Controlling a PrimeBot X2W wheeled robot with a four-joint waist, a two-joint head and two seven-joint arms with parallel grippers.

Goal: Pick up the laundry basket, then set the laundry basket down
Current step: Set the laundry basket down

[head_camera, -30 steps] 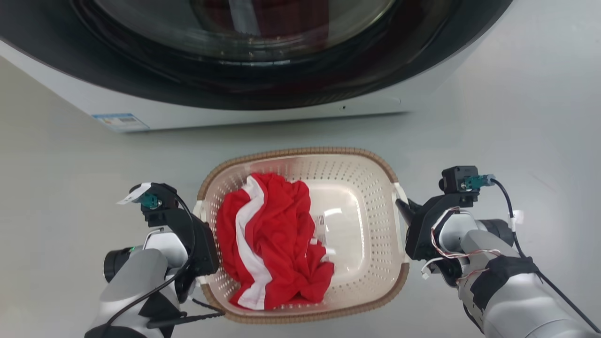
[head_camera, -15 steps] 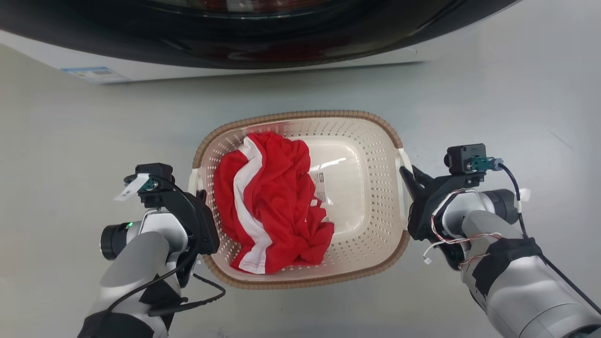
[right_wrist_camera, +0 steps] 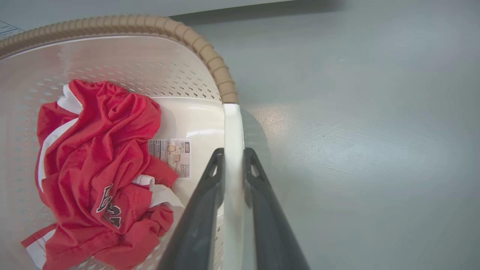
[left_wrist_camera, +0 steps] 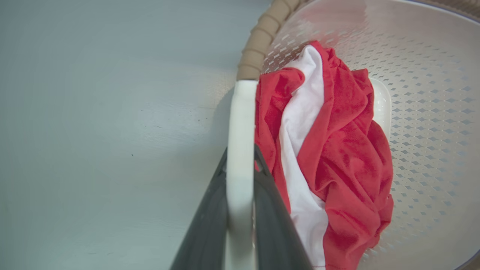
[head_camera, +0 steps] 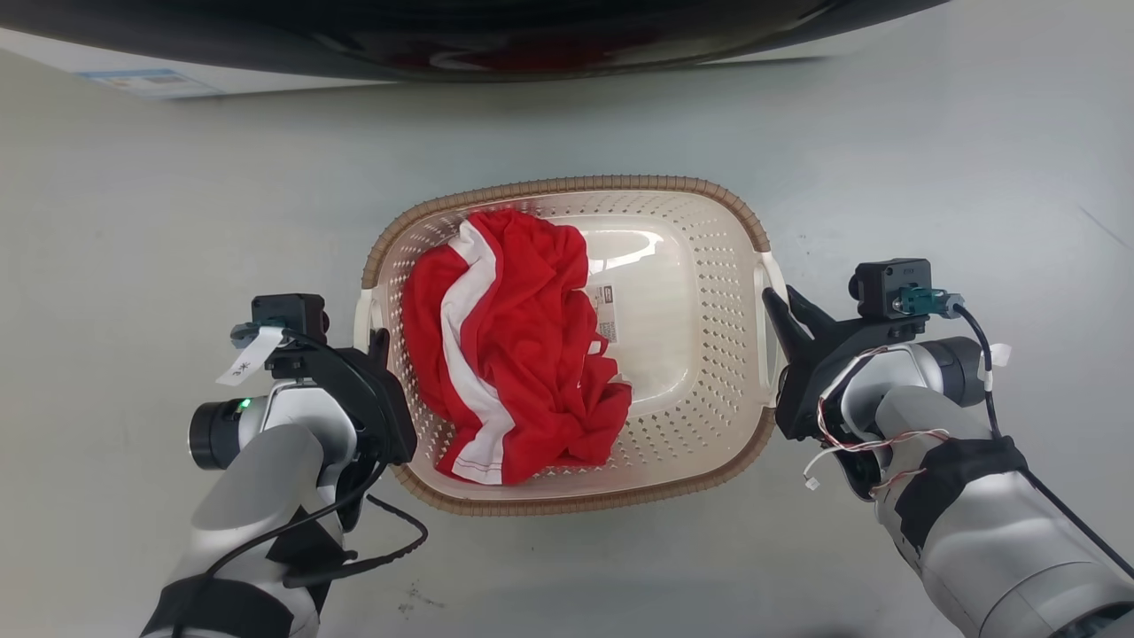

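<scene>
**Both grippers clamped on the basket handles**

You're holding the laundry basket (head_camera: 567,184) from both sides, over the grey floor (head_camera: 133,204) just in front of the washer (head_camera: 461,35). Your left gripper (head_camera: 381,344) is pinching the white left handle (head_camera: 361,312), closed tight on it; in the left wrist view the dark fingers (left_wrist_camera: 206,225) are pressing either side of the handle. Your right gripper (head_camera: 778,306) is clamping the right handle (head_camera: 772,275) the same way. A crumpled red-and-white garment (head_camera: 514,354) is lying in the basket's left half, with a label sticker (head_camera: 606,315) showing just beside it on the bottom. Can't tell whether the basket is touching the floor.
</scene>
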